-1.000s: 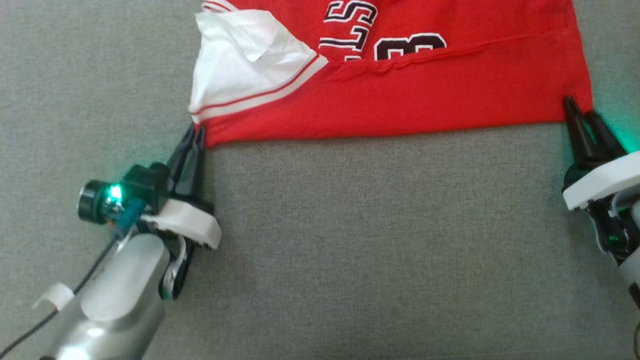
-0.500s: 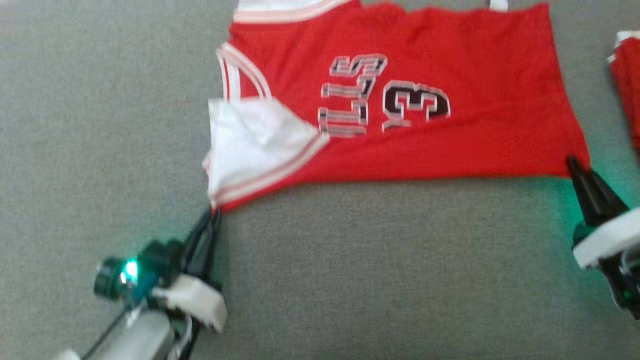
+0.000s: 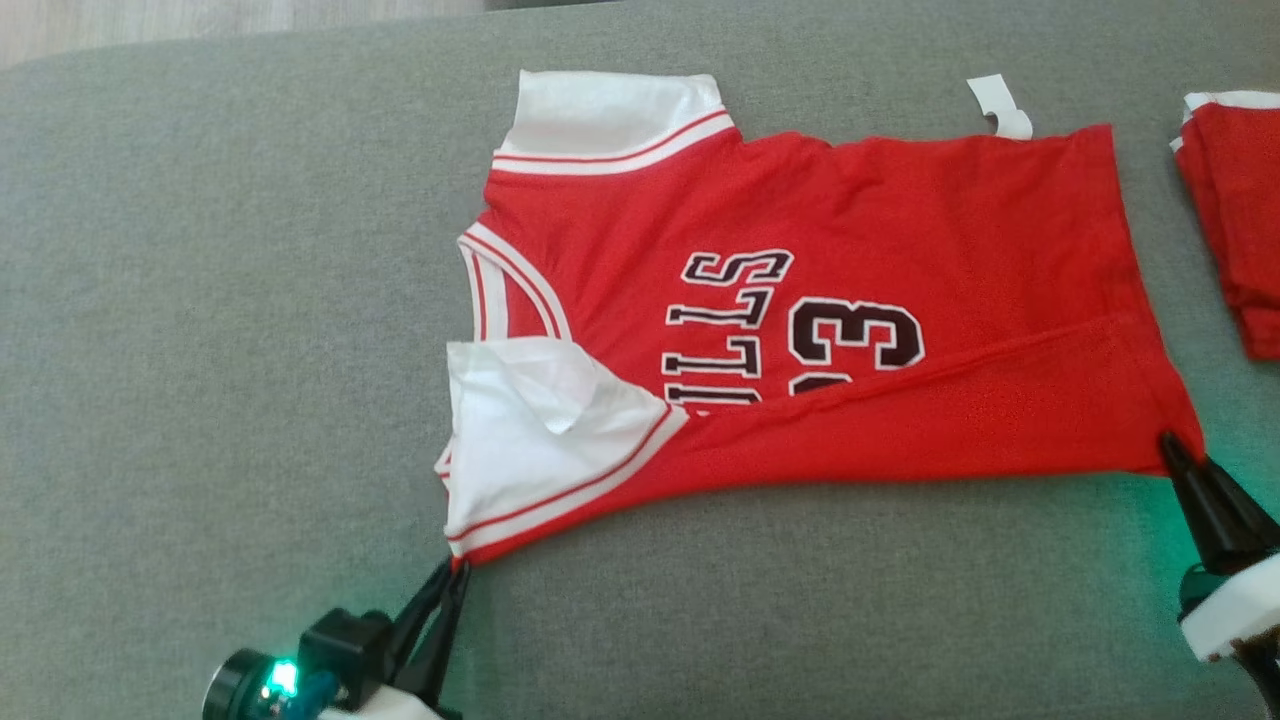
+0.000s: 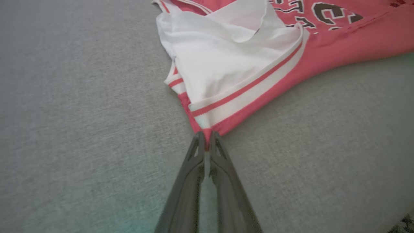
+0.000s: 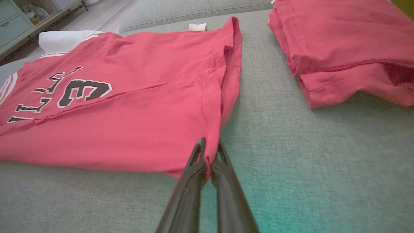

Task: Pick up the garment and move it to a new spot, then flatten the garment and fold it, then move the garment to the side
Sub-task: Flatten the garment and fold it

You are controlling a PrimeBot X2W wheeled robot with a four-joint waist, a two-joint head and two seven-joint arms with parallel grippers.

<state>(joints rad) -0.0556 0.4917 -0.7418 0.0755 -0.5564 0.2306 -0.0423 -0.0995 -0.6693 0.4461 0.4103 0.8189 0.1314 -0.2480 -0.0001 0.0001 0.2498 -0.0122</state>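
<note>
Red jersey lay on grey fabric surface; left gripper pinched its near-left corner, right gripper pinched its near-right corner.

On the jersey, a folded-over strip hides the start of the lettering and possibly a second digit beside the 3. The pile runs off the head view's right edge, and the left gripper and right gripper are cut off behind their fingers at the bottom. Shelves in the right wrist view's corner are blurred.
</note>
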